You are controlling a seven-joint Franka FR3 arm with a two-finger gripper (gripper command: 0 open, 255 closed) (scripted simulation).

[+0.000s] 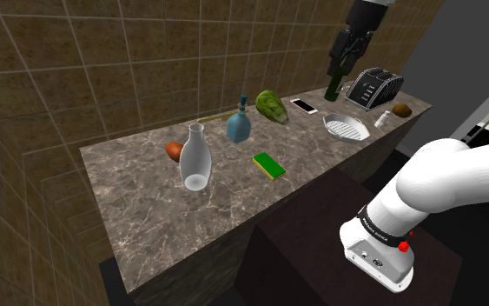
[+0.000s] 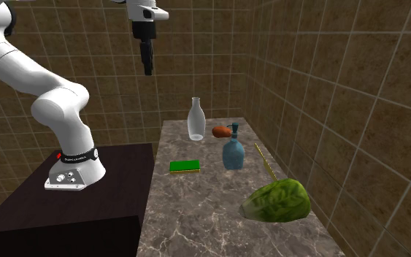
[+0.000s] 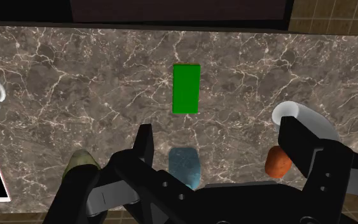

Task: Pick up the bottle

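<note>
**Claw (image 2: pixel 148 66) spread wide, way up over the counter's edge**

So I'm using the green sponge (image 1: pixel 268 164) as my reference point, since it lies flat out in the open on the marble counter (image 1: pixel 147 204).

The blue bottle stands upright near the sponge, on the tiled wall (image 1: pixel 103 69) side of it. Nothing is touching it. The claw hangs high above the counter, up over the side of the sponge away from the wall. In the wrist view the two black fingers (image 3: pixel 144 143) stand far apart, and the bottle's top shows way down below in the gap between them. So it's open and holding nothing.

Other stuff around the sponge:
- A clear glass carafe (image 1: pixel 194 156) stands upright near the sponge, off toward the shoulder view's left.
- An orange-brown lump (image 1: pixel 174 150) sits past the carafe from the sponge, just beside the carafe. I can't tell what it is.
- A lettuce (image 1: pixel 271 106) lies on the wall side of the sponge, a bit toward the shoulder view's right, beyond the blue bottle.
- Further from the sponge toward the shoulder view's right come a phone (image 1: pixel 304 106) lying flat, then a grill pan (image 1: pixel 346 129), then a toaster (image 1: pixel 374 87), well apart from the sponge.

The dark stand (image 1: pixel 312 235) is on the sponge's other side, away from the wall, up against the counter's edge.
</note>
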